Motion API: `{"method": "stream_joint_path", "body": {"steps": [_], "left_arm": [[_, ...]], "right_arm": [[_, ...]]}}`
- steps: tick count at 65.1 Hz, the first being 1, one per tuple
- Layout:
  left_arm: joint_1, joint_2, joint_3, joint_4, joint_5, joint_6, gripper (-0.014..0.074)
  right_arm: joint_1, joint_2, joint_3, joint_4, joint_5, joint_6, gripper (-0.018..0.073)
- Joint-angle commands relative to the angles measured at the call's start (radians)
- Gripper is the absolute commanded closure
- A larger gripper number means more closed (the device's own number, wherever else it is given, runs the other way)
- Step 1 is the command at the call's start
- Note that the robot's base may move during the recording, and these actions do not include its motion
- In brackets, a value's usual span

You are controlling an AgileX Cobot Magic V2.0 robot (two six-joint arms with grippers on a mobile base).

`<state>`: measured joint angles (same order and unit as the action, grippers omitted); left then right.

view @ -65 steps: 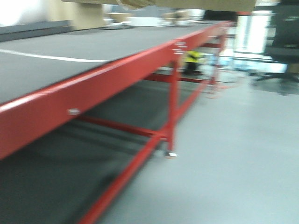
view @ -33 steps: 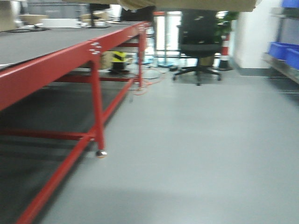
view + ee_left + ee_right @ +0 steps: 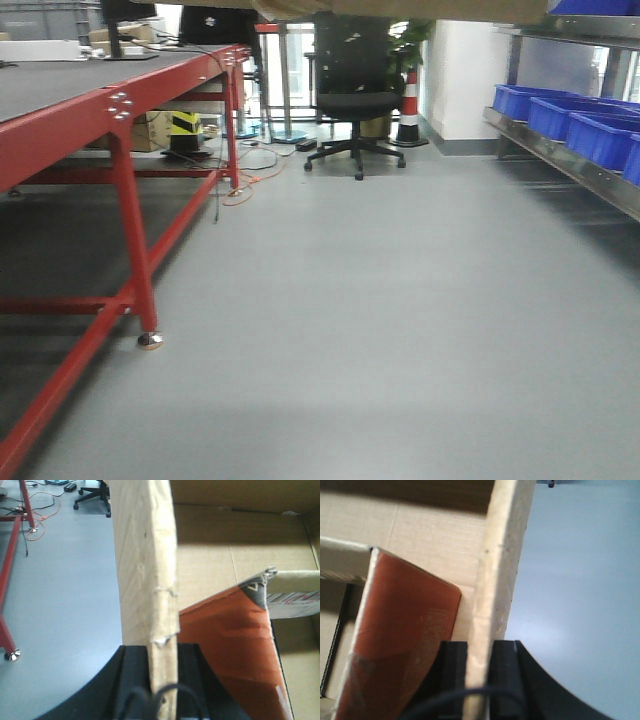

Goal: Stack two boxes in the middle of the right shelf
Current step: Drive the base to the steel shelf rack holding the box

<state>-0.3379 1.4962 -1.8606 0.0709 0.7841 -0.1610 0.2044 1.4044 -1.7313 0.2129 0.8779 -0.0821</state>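
Observation:
I hold one open brown cardboard box between both arms. Its underside [image 3: 400, 8] crosses the top of the front view. My left gripper [image 3: 162, 652] is shut on the box's left wall [image 3: 145, 570]. My right gripper [image 3: 479, 650] is shut on the right wall [image 3: 502, 555]. Inside the box stands a smaller open box with reddish-brown sides. The steel shelf [image 3: 575, 165] runs along the right edge of the front view, some way ahead. Another cardboard box shows under the red table.
Blue bins [image 3: 560, 115] sit on the shelf. A red-framed table [image 3: 120, 100] fills the left side. A black office chair [image 3: 350, 90], a striped cone [image 3: 408, 105] and floor cables [image 3: 245, 185] stand at the far end. Grey floor lies between.
The front view has swung right: the red table slid to the left and the shelf with blue bins came into view. The box's underside stays at the top.

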Motion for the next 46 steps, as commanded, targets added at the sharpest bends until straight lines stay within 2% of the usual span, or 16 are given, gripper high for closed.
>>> {"method": "stream_joint_path", "body": {"steps": [1,46], "left_arm": [[0.003,-0.013,-0.007,-0.011,-0.076,0.000,0.0708],[0.003,-0.013,-0.007,-0.011,-0.076,0.000,0.0708]], "right_arm": [[-0.004,-0.008,-0.012,-0.007,-0.034,-0.004,0.0711],[-0.004,-0.008,-0.012,-0.007,-0.034,-0.004,0.0711]]}}
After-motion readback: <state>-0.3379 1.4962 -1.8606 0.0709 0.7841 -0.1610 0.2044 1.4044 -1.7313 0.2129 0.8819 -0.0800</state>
